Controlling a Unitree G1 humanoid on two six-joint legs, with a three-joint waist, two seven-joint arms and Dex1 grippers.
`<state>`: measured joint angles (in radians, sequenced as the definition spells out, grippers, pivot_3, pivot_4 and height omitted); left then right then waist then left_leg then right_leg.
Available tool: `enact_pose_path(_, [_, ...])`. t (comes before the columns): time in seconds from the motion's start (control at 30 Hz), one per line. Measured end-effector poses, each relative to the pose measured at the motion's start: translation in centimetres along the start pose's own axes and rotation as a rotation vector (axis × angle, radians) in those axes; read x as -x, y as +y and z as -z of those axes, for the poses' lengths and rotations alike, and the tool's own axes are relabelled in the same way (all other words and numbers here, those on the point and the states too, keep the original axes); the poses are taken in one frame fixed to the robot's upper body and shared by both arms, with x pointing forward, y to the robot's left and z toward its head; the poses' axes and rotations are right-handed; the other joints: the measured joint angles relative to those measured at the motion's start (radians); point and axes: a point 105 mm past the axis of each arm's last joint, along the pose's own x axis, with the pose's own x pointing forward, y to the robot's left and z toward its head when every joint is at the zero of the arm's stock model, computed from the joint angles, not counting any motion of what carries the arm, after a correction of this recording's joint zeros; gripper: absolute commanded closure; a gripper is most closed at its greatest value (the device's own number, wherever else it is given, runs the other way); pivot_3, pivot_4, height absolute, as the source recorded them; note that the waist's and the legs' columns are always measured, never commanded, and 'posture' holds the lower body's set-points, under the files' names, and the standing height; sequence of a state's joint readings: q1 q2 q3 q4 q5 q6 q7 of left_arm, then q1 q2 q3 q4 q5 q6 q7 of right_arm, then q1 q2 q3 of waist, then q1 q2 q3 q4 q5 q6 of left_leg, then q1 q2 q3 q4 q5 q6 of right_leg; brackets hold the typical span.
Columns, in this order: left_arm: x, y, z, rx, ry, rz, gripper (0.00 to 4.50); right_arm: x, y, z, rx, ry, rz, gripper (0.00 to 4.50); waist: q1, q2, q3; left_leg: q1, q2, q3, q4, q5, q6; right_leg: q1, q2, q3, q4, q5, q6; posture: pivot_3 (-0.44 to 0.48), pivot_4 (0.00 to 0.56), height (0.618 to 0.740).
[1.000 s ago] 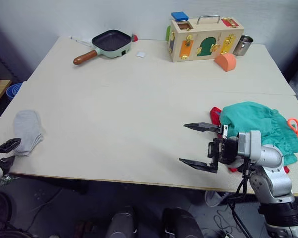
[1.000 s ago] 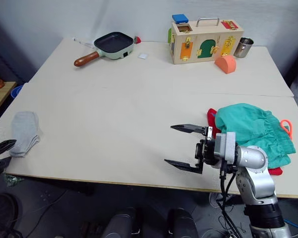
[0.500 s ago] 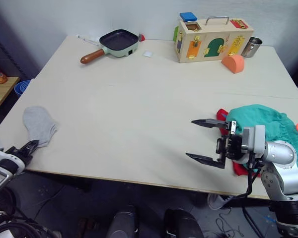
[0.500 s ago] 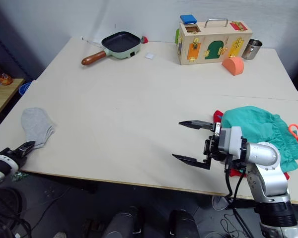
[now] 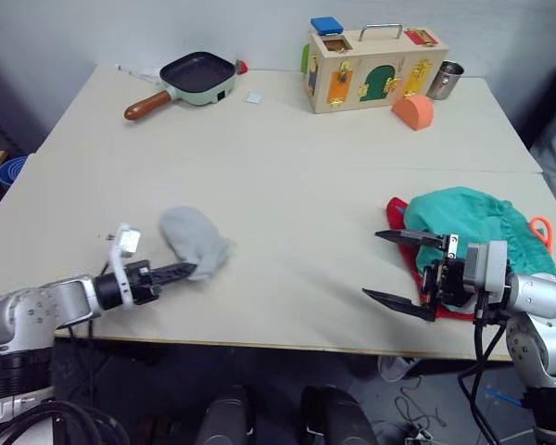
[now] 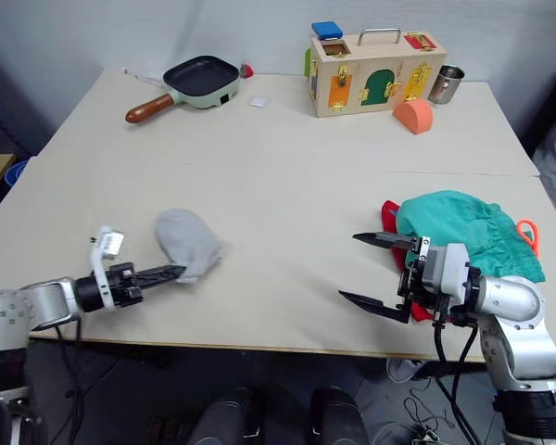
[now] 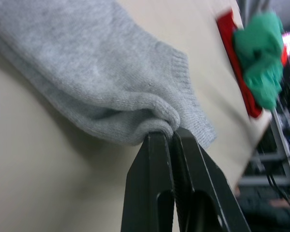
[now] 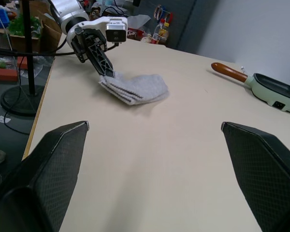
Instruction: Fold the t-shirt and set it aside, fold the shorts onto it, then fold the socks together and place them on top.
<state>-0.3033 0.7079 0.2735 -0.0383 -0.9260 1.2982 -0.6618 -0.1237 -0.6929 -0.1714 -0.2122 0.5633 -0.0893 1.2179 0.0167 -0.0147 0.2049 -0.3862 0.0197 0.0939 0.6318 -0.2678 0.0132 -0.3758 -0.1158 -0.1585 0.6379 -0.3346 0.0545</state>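
Observation:
The light grey socks [image 5: 195, 243] lie folded together on the table's front left part. My left gripper [image 5: 187, 271] is shut on their near edge; in the left wrist view its black fingertips [image 7: 157, 145] pinch the knit hem of the socks [image 7: 96, 92]. The teal-green shorts [image 5: 473, 222] lie bunched on the red t-shirt [image 5: 400, 211] at the front right. My right gripper [image 5: 373, 265] stands open just left of that pile, holding nothing. The right wrist view looks across the table at the socks [image 8: 135, 87] and my left gripper [image 8: 108, 73].
At the table's back stand a frying pan [image 5: 199, 74], a wooden latch box [image 5: 371, 60] with a blue block [image 5: 326, 26] on it, an orange block [image 5: 412, 111] and a metal cup [image 5: 442, 81]. The shorts' orange drawstring loop [image 5: 541, 232] lies near the right edge.
My left gripper has shut on the socks and carried them from the table's far left edge toward its middle. The right gripper has stayed open by the pile. The camera has shifted.

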Motion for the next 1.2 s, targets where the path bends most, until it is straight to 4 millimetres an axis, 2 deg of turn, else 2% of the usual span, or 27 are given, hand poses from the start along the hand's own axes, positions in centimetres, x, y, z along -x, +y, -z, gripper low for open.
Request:
enact_pose_path(0.13, [-2.7,-1.2,2.2,-0.002,0.1,0.074,4.47,0.0,0.2,0.0,-0.003,0.006,0.003,0.0,0.005,0.0,0.0,0.0,0.0,0.0,0.001,0.0,0.0,0.0,0.0,0.0,0.0,0.0,0.0,0.0,0.15,0.74])
enact_pose_path(0.3, [-5.2,-2.0,2.6,-0.031,0.073,0.097,4.47,0.3,0.9,0.7,-0.036,0.026,0.015,0.0,0.015,0.0,0.0,-0.001,0.0,-0.001,0.002,-0.001,0.002,0.001,0.0,0.0,-0.001,0.0,0.0,0.0,0.15,0.74])
enact_pose_path(0.43, [-5.5,-2.4,3.0,-0.032,0.074,0.095,3.49,0.3,1.2,0.7,-0.047,0.034,0.025,0.0,0.016,0.0,0.0,-0.001,-0.001,-0.001,0.002,-0.001,0.002,0.001,-0.001,0.0,-0.001,0.0,0.0,0.0,0.15,0.74])
enact_pose_path(0.53, [-4.5,-2.5,3.3,-0.052,0.07,0.089,2.55,-0.1,1.4,0.7,-0.101,0.031,0.053,0.0,0.011,0.0,0.0,-0.001,0.0,-0.001,0.002,-0.001,0.002,0.001,0.0,0.0,-0.001,0.0,0.0,0.0,0.15,0.74])
enact_pose_path(0.6, [-2.7,-2.2,3.2,-0.094,0.063,0.057,1.99,-0.6,2.0,0.5,-0.139,0.028,0.048,0.0,0.003,0.0,0.0,-0.001,0.001,0.0,0.001,-0.001,0.001,0.0,0.001,0.0,-0.001,0.0,0.0,0.0,0.15,0.74])
enact_pose_path(0.67, [-0.1,-1.9,3.2,-0.145,0.076,0.03,1.99,-1.6,3.1,0.6,-0.186,0.038,0.021,0.0,-0.003,0.0,0.0,0.0,0.003,0.0,0.0,0.0,-0.001,-0.001,0.002,0.0,-0.001,-0.001,-0.001,0.0,0.15,0.74])
enact_pose_path(0.77, [2.6,-1.8,1.7,-0.241,0.069,0.013,1.99,-2.9,4.1,1.3,-0.248,0.069,-0.004,0.0,0.006,0.002,0.001,0.0,0.003,0.0,0.0,-0.002,0.0,-0.001,0.002,0.0,-0.001,-0.001,-0.003,0.0,0.15,0.74])
enact_pose_path(0.83, [3.6,-0.8,-0.6,-0.333,0.02,-0.028,2.39,-4.2,4.5,1.7,-0.276,0.079,-0.032,0.38,0.012,0.002,0.001,-0.001,0.003,-0.001,0.0,-0.004,-0.002,-0.002,0.002,0.0,-0.001,0.0,-0.005,0.0,0.15,0.74])
enact_pose_path(0.9, [3.9,0.3,-4.1,-0.459,-0.064,-0.096,2.91,-5.8,5.2,2.0,-0.285,0.082,-0.078,0.92,0.02,0.002,0.001,-0.003,0.002,-0.001,0.0,-0.004,-0.001,-0.003,0.002,0.0,-0.002,0.001,-0.006,0.0,0.15,0.74])
enact_pose_path(0.97, [3.3,0.5,-7.0,-0.58,-0.135,-0.116,3.55,-7.0,5.9,2.9,-0.279,0.117,-0.123,1.66,0.025,0.001,0.001,-0.004,0.002,0.0,0.0,-0.004,0.001,-0.003,0.001,0.0,-0.004,0.002,-0.004,0.0,0.15,0.74])
enact_pose_path(1.07, [1.6,1.6,-9.2,-0.735,-0.11,-0.166,4.48,-8.2,6.9,5.0,-0.281,0.195,-0.18,2.73,0.022,0.001,0.001,-0.005,0.001,0.002,0.001,-0.002,0.002,-0.003,0.001,0.0,-0.005,0.003,-0.003,0.0,0.15,0.74])
enact_pose_path(1.2, [-1.9,3.8,-10.8,-0.834,-0.073,-0.224,4.5,-10.1,7.9,7.0,-0.271,0.245,-0.236,4.19,0.01,0.0,0.0,-0.011,0.0,0.002,0.005,-0.001,0.004,-0.006,0.003,-0.002,-0.001,0.003,-0.001,0.0,0.15,0.74])
